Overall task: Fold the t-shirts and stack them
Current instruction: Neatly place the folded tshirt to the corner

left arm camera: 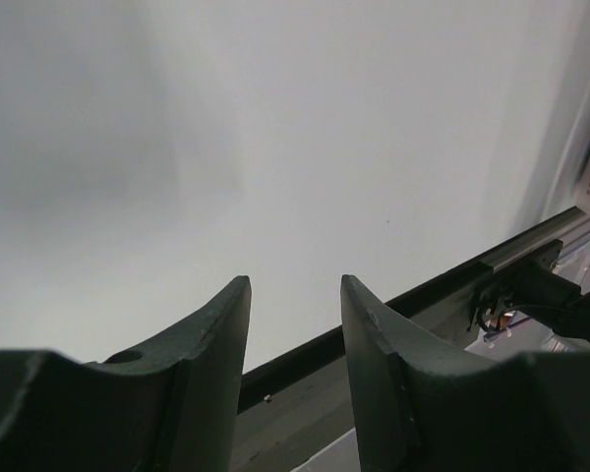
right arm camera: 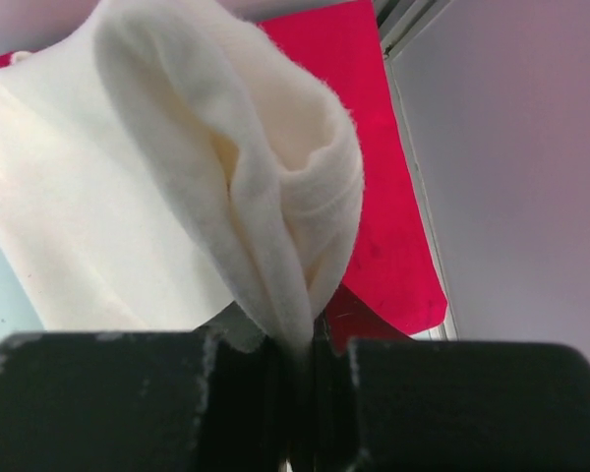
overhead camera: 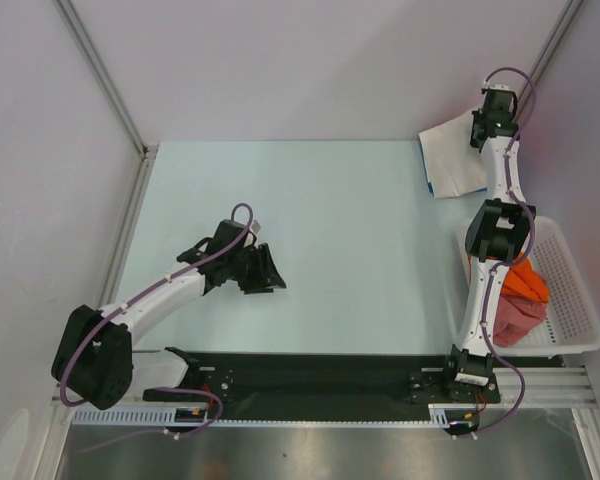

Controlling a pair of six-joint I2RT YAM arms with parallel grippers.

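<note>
1. Pale table (overhead camera: 360, 220) boxed in by plain white walls. The middle of the tabletop has no cloth on it.
2. Left gripper (overhead camera: 268, 275) sits low over the left-centre of the table. The left wrist view shows its fingers (left arm camera: 221, 334) parted with only tabletop between them, so it grips nothing.
3. White t-shirt (overhead camera: 450, 155) lies at the far right corner, with a blue edge (overhead camera: 435, 186) showing under its near-left side. It is well apart from the left gripper, up and to the right.
4. Right gripper (overhead camera: 495, 115) is stretched out to that corner. In the wrist view the jaws are pinched tight on a folded ridge of the white cloth, which bulges up between them.
5. Red cloth (right arm camera: 383, 167) lies under the white shirt. I cannot tell whether it is a separate tee.
6. Basket (overhead camera: 570, 300) on the right, near side, holds an orange t-shirt (overhead camera: 528, 282) and a pinkish-red t-shirt (overhead camera: 515, 318).
7. Judgement: only the right arm has reach on the corner pile. The next move runs along its line, base to far corner, and the left arm is too far off to help.
</note>
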